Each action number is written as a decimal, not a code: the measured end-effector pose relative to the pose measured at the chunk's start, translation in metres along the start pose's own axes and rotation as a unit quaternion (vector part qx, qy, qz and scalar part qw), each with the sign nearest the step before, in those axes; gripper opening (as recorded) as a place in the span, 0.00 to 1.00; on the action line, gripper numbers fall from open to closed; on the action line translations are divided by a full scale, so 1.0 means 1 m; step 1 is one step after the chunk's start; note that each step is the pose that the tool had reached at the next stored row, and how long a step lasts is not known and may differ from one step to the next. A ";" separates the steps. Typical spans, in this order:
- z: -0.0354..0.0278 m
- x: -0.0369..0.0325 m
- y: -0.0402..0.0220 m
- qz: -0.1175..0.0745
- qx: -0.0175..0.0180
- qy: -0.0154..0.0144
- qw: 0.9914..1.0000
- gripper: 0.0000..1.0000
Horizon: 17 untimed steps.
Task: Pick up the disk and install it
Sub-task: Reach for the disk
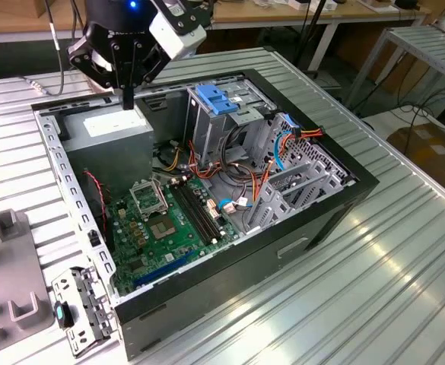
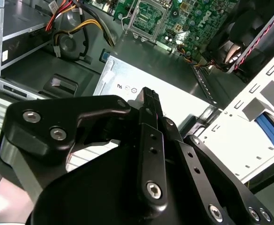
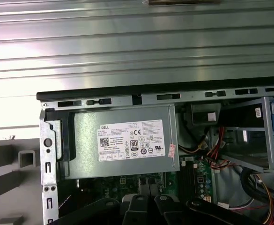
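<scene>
My gripper (image 1: pixel 128 100) hangs over the far corner of the open computer case (image 1: pixel 313 220) at the exterior view's left. Its black fingers are shut together with nothing between them. The fingertips (image 2: pixel 148 95) point down at the grey power supply box with a white sticker (image 3: pixel 127 140), a little above its top. I cannot pick out the disk as a whole. A blue strip (image 2: pixel 269 129) lies in a pale frame just outside the case wall, and I cannot tell whether it belongs to the disk. The grey drive cage with a blue latch (image 1: pixel 216 99) stands upright inside the case.
The green motherboard (image 1: pixel 161 220) lies on the case floor, with orange, red and blue cables (image 1: pixel 283 144) beside the cage. A loose metal bracket (image 1: pixel 81 308) and grey fixture blocks (image 1: pixel 9 224) sit outside the case at the exterior view's left. Ribbed metal table (image 1: pixel 374 289) surrounds it.
</scene>
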<state>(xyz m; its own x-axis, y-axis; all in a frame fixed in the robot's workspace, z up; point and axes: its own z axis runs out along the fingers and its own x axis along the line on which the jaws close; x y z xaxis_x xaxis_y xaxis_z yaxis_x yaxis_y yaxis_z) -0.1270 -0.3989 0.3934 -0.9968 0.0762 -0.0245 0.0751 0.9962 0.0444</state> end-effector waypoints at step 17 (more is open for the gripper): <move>-0.0005 0.0161 -0.0012 0.000 0.000 0.000 1.000 0.11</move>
<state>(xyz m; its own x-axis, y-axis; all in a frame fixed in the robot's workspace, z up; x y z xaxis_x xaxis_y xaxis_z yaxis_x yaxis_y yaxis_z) -0.1431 -0.3989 0.3935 -0.9968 0.0762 -0.0244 0.0751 0.9962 0.0443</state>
